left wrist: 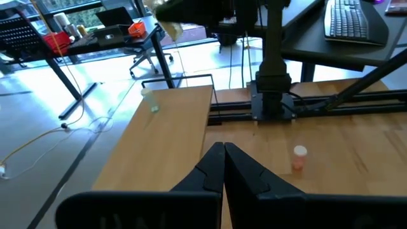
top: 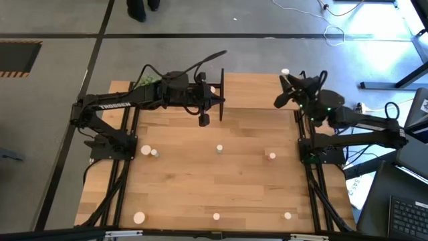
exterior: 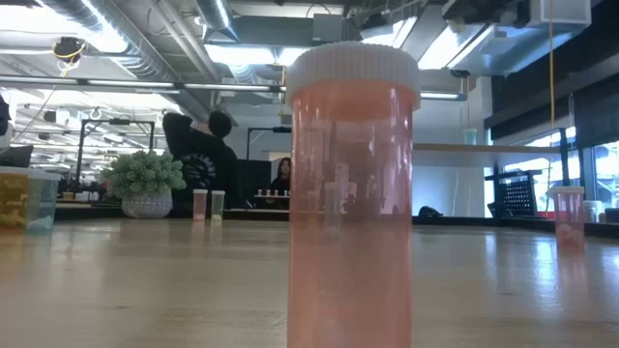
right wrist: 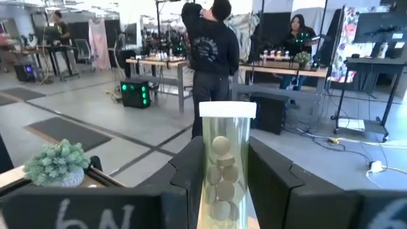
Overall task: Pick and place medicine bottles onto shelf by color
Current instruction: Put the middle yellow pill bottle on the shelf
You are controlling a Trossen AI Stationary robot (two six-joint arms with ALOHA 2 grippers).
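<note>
My right gripper [top: 285, 75] is over the table's far right corner, shut on a pale yellowish medicine bottle [right wrist: 224, 166] with a white cap [right wrist: 227, 109] and tablets inside. My left gripper [top: 204, 120] hangs shut, touching nothing, over the table's far middle, beside the shelf [top: 254, 90]. On the shelf board [left wrist: 165, 140] stands a small green bottle [left wrist: 151, 103]. Several bottles stand on the table, among them a pink one [left wrist: 299, 158] and a large orange one [exterior: 353, 203] at the near edge. My right gripper pinches the yellowish bottle's body [right wrist: 222, 184] between its two fingers [right wrist: 188, 175], one on each side. The fingers come at it level. The bottle stands upright in the hold with its cap above the fingers; its bottom is hidden by the gripper.
A green fuzzy plant ball [top: 143, 82] sits at the far left of the table. Loose bottles are scattered at mid table [top: 219, 148] and along the near edge [top: 216, 216]. A person [right wrist: 213, 57] stands in the room beyond the far edge.
</note>
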